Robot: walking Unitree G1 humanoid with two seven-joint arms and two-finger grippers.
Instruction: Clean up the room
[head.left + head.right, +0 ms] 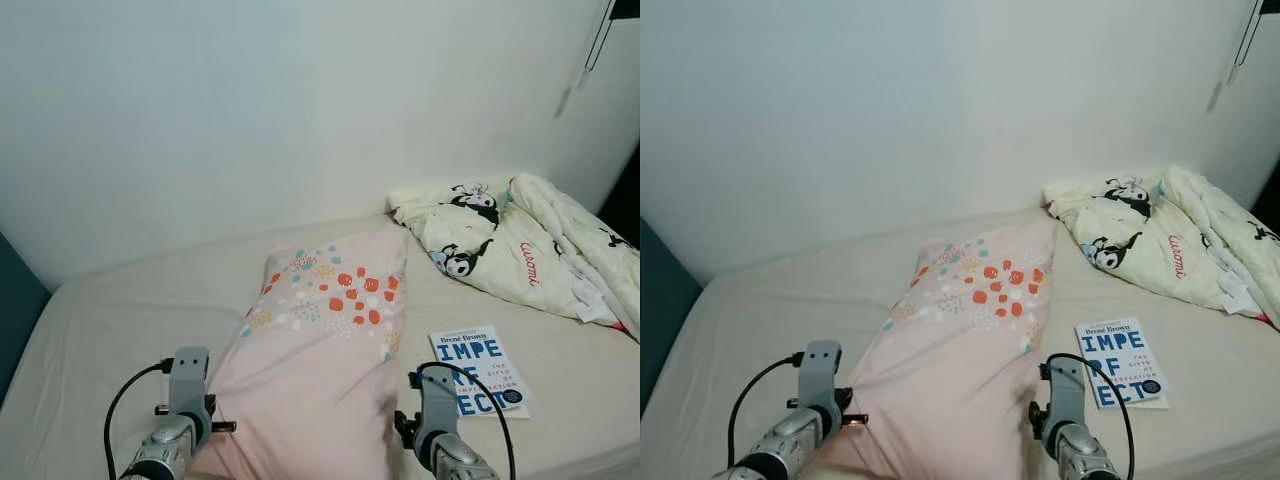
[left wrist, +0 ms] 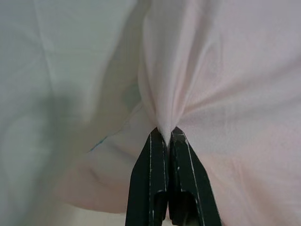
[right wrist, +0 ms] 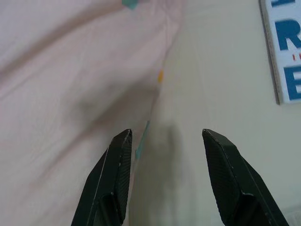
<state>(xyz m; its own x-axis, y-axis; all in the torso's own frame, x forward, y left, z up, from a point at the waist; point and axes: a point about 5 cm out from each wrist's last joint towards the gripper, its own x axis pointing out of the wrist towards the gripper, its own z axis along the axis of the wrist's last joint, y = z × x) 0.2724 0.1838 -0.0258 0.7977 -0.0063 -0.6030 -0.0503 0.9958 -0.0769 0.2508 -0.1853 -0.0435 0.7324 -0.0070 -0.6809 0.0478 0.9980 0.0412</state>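
Nearest the camera, the 2 silver arms are reaching down on either side of the pink pillow, which is lying lengthwise on the bed with its patterned end toward the wall. On the robot's left, the left claw is pinching a fold of the pillowcase, its 2 black fingers pressed together on the fabric so that the cloth is puckering upward out of the tips. That grip is giving the robot a handle on a soft thing that offers no firm edge.

On the other side, the right claw is hovering with its fingers spread apart, straddling the pillow's right seam where it is meeting the sheet. My reading is that it is lining up for a matching pinch, since a pillow held by 1 corner alone would be sagging and twisting.

Just beside the pillow's right edge, a blue and white book is lying flat on the sheet, close enough that the right claw may be needing care not to nudge it. Farther back, a crumpled cartoon-print blanket is heaped against the wall corner, well apart from both arms and looking like later work for tidying the room.
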